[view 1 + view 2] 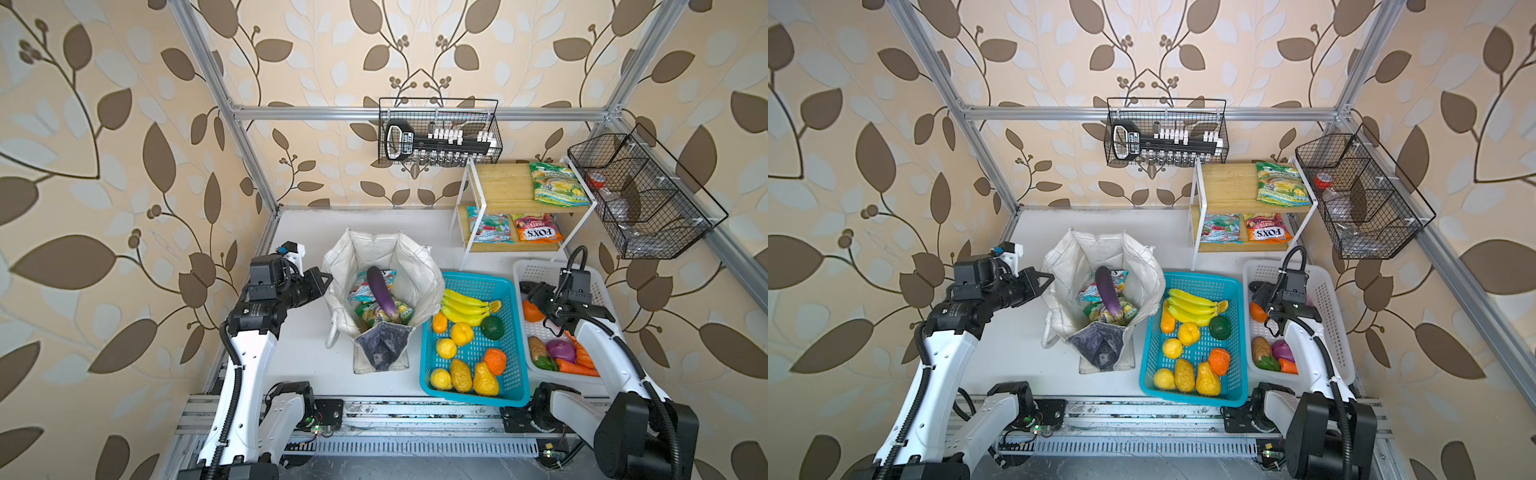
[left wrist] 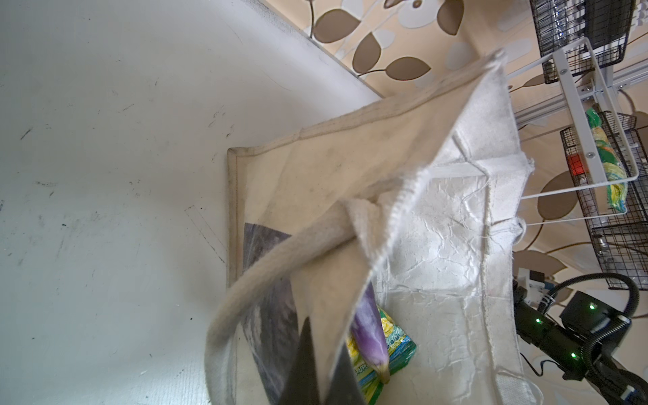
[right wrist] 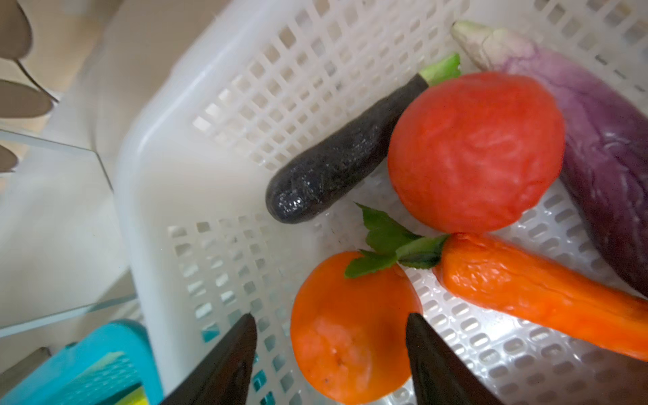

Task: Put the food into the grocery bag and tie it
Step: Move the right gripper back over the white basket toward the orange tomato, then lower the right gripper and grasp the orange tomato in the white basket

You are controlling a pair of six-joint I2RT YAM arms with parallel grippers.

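The dark fingers (image 3: 242,354) of my right end effector (image 3: 329,326) sit closest to the lens. They are spread on either side of the orange round fruit (image 3: 336,357) in the white basket (image 3: 168,196), and I cannot tell whether they touch it.

My left end effector (image 1: 326,279) is pressed together, pinching the cloth rim of the grocery bag (image 1: 415,266) at the bag's 9 o'clock. The bag stands open in the middle of the tabletop (image 1: 303,365). Inside it, a purple eggplant (image 1: 382,295) leans over the snack packets (image 1: 365,289).

At the bag's 3 o'clock, the teal basket (image 1: 426,353) holds the banana bunch (image 1: 465,305) and a lemon (image 1: 446,348).

At 1 o'clock, an orange packet (image 1: 536,232) on the shelf (image 1: 498,187) reads "FOX'S", upside down from my view. The print on the neighbouring packets is too small for me to read.
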